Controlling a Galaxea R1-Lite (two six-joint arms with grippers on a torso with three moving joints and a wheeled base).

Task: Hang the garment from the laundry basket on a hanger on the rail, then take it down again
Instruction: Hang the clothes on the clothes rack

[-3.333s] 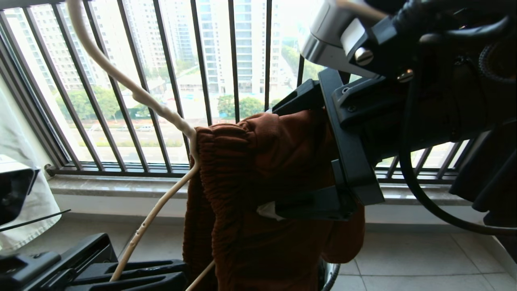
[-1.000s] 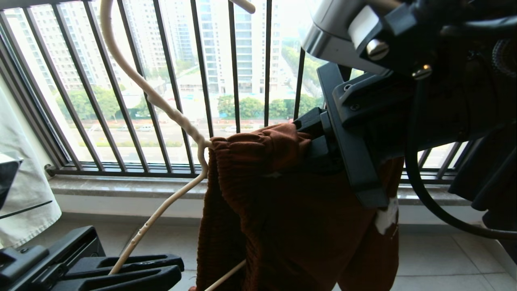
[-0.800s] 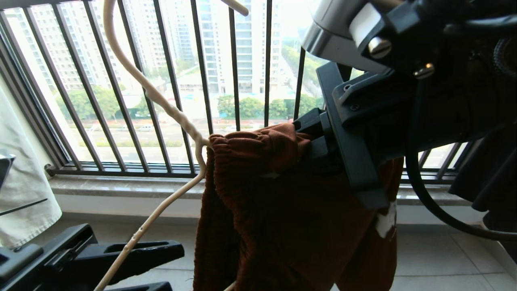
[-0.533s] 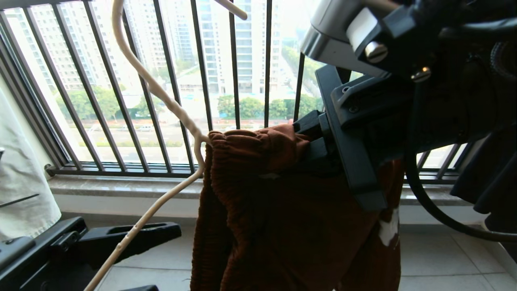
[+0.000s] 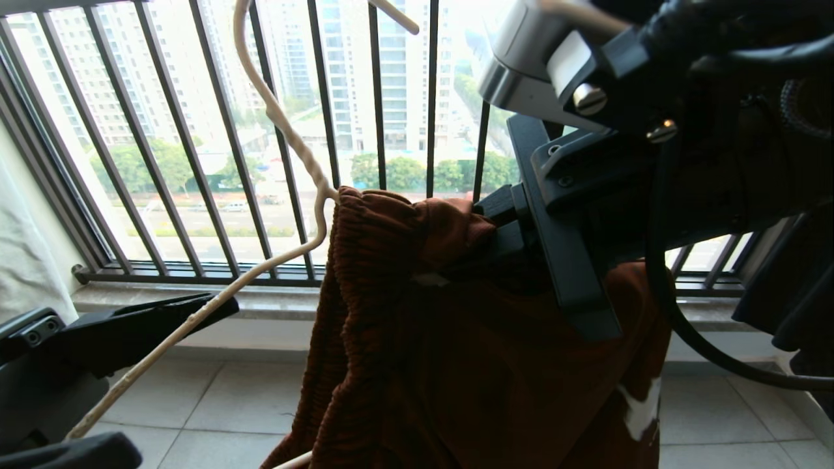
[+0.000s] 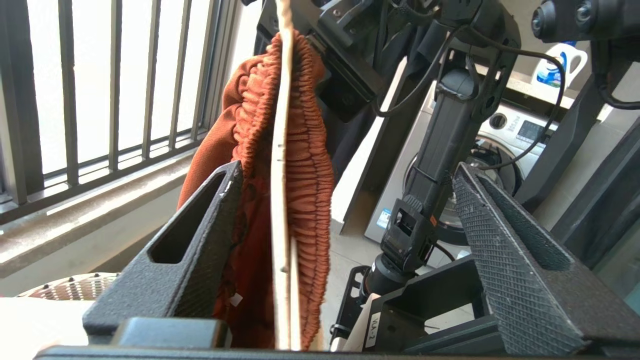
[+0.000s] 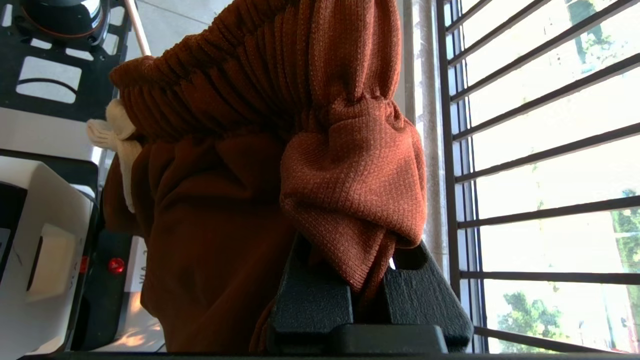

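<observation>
The garment [image 5: 423,339], rust-brown shorts, hangs by its ribbed waistband from the cream wire hanger [image 5: 287,130]. The hanger's hook runs up out of the head view, and the rail is out of view. My right gripper [image 5: 498,221] is shut on a fold of the waistband [image 7: 350,175], and cloth is pinched between its fingers [image 7: 310,300]. My left gripper [image 5: 186,378] stands open at the lower left. The hanger's bare arm [image 6: 280,200] runs between its spread fingers [image 6: 200,240], gripped by neither.
A black railing of vertical bars [image 5: 378,130] and a stone sill [image 5: 195,303] lie close behind. A pale garment [image 5: 26,260] hangs at the left and a black one [image 5: 801,306] at the right. A washing machine [image 6: 505,135] stands behind me. A pale perforated rim [image 6: 65,290] sits low by the wall.
My left gripper has opened and let go of the hanger's arm, drawing back to the left. The hanger and garment have swung a little right. The right gripper keeps its hold.
</observation>
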